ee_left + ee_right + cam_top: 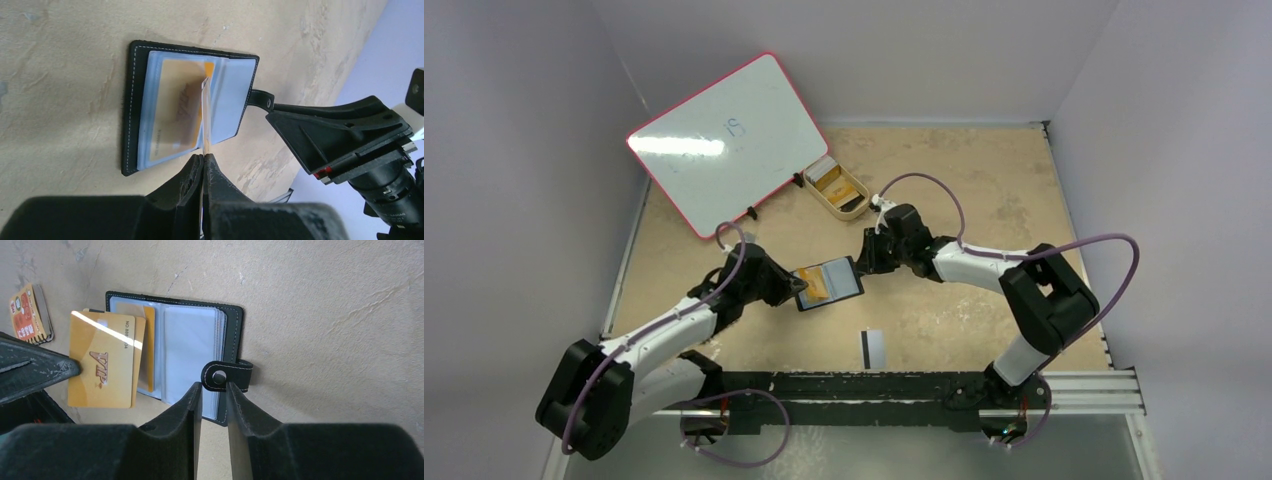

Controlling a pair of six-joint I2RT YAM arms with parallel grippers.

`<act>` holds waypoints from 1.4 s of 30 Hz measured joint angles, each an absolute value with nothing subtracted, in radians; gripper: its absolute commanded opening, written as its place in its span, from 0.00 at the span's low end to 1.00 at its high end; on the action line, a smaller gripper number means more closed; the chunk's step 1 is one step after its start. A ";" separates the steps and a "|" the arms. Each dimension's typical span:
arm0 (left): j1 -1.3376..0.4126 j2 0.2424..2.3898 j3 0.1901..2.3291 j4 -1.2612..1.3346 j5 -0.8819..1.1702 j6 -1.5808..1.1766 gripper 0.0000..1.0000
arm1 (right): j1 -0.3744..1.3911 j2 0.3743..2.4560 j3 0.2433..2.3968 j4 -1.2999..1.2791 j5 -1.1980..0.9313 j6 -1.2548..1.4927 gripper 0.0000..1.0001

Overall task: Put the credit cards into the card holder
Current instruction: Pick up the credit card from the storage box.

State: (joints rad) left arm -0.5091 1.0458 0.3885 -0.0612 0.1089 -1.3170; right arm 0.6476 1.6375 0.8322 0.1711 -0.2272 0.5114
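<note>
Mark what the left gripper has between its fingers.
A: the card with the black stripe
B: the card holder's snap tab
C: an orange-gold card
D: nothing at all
C: the left gripper is pinched shut on the thin edge of the orange-gold card, which it holds at the open card holder.
</note>
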 measured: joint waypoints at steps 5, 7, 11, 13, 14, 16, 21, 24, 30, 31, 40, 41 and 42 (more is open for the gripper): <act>-0.499 1.066 0.389 -0.061 0.123 -1.295 0.00 | 0.648 1.637 0.832 0.164 -0.227 0.511 0.28; -0.498 1.063 0.390 -0.060 0.141 -1.269 0.00 | 0.648 1.632 0.832 0.147 -0.228 0.511 0.33; -0.498 1.025 0.419 -0.077 0.180 -1.183 0.00 | 0.646 1.565 0.831 0.102 -0.270 0.530 0.45; -0.498 0.986 0.437 -0.067 0.208 -1.142 0.00 | 0.642 1.497 0.826 0.128 -0.316 0.550 0.49; -0.498 0.967 0.442 -0.057 0.222 -1.131 0.00 | 0.641 1.462 0.822 0.152 -0.345 0.562 0.51; -0.498 0.916 0.447 -0.020 0.262 -1.105 0.00 | 0.636 1.403 0.812 0.218 -0.403 0.593 0.54; -0.498 0.823 0.465 0.051 0.329 -1.065 0.00 | 0.625 1.325 0.776 0.389 -0.526 0.702 0.60; -0.498 0.799 0.466 0.104 0.369 -1.063 0.00 | 0.622 1.322 0.754 0.442 -0.569 0.752 0.59; -0.498 0.801 0.460 0.209 0.439 -1.090 0.00 | 0.620 1.323 0.717 0.510 -0.620 0.816 0.44; -0.498 0.801 0.460 0.220 0.445 -1.091 0.00 | 0.620 1.322 0.709 0.532 -0.627 0.831 0.41; -0.498 0.801 0.448 0.271 0.484 -1.106 0.00 | 0.546 1.302 0.563 0.862 -0.728 1.032 0.13; -0.498 0.801 0.447 0.273 0.486 -1.107 0.00 | 0.540 1.303 0.552 0.897 -0.736 1.054 0.08; -0.498 0.802 0.447 0.273 0.487 -1.107 0.00 | 0.535 1.304 0.544 0.929 -0.746 1.075 0.02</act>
